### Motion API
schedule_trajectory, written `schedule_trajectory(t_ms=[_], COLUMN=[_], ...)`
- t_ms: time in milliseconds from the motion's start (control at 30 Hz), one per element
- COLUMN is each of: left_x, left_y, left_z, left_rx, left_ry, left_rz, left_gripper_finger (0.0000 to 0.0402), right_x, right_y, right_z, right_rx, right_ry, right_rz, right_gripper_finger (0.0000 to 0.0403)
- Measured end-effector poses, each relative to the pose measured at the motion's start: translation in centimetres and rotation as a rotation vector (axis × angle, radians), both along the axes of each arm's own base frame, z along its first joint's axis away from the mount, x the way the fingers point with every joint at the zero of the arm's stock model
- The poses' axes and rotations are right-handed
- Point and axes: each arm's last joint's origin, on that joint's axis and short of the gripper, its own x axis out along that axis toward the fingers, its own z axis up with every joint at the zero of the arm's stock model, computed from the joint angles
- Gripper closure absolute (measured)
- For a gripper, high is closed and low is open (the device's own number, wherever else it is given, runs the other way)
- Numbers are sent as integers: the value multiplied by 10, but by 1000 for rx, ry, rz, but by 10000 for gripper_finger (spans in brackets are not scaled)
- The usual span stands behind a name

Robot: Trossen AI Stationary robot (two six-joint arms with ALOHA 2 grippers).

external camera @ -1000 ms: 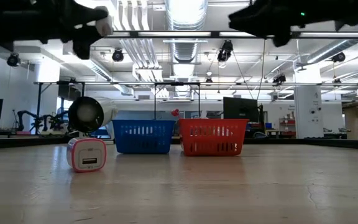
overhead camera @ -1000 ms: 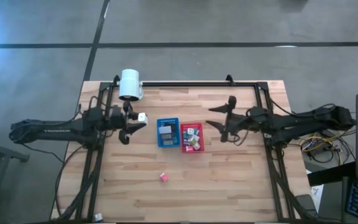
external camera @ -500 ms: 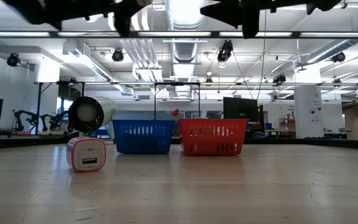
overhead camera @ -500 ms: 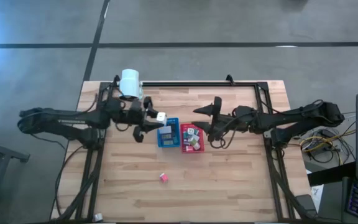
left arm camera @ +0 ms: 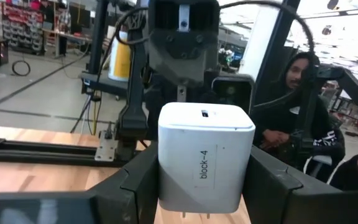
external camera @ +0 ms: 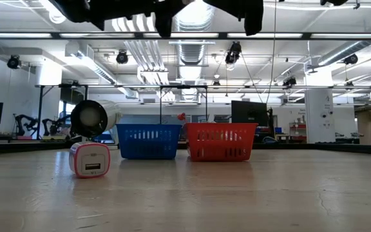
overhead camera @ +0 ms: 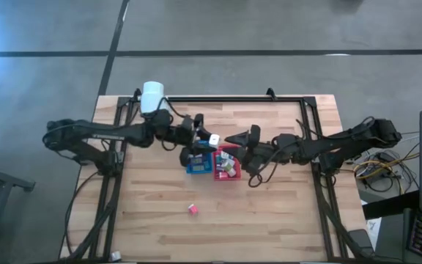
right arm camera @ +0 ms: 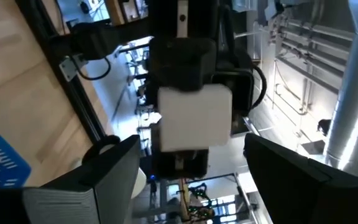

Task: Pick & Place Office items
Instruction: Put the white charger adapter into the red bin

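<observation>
White block (left arm camera: 205, 157) labelled "block-4", clamped between the fingers of the left gripper (overhead camera: 205, 143), held in the air above the seam between the blue tray (overhead camera: 195, 163) and the red tray (overhead camera: 226, 164). Right gripper (overhead camera: 242, 144), fingers spread wide and empty, faces it from just beside, over the red tray. Risks, as judged: the two grippers could collide in this narrow gap; a release here could drop the block on a tray rim. A pink cube (overhead camera: 193, 209) lies apart on the table (overhead camera: 284, 213).

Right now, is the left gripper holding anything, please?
Yes: the left gripper is shut on a white cube, its fingers pressing both sides.
</observation>
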Motion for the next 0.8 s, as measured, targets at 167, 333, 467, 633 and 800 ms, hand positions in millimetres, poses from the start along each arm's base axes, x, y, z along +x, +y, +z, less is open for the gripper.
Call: schedule_trajectory(t_ms=[167, 333, 467, 633, 800], left_x=[11, 18, 21, 20, 20], left_y=[1, 2, 2, 2, 2], left_z=[-3, -6, -9, -9, -9], left_rx=[-6, -16, -25, -27, -27], left_ry=[15, 30, 45, 46, 49], left_rz=[-19, -41, -48, -46, -44], left_gripper_finger=[226, 226, 226, 226, 226], right_x=[3, 8, 14, 15, 15], right_y=[0, 1, 1, 1, 1], right_z=[-3, -5, -6, -5, -5], right_rx=[0, 0, 1, -2, -1], right_ry=[2, 11, 21, 26, 23], right_rz=[0, -4, -25, -47, -47], right_gripper_finger=[119, 119, 119, 119, 124])
